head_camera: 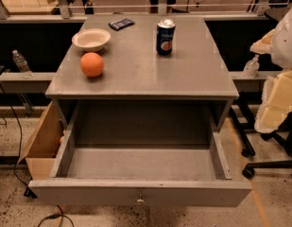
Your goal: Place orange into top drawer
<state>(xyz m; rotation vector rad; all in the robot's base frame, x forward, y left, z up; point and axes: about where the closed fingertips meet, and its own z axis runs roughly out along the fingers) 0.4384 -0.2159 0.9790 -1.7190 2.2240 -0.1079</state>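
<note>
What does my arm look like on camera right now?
The arm shows at the right edge: a bulky white shell above, cream-yellow blocky segments below. No cables or markings show on it. The gripper is partly in view.

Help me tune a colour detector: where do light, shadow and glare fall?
Camera view: warm, dim overhead light; the orange sits lit, a soft shadow under it on the tabletop; the top drawer is shaded inside, darkest at the back; the can gleams on top; the pale arm at the right edge looks washed out; the gripper is partly in view.
</note>
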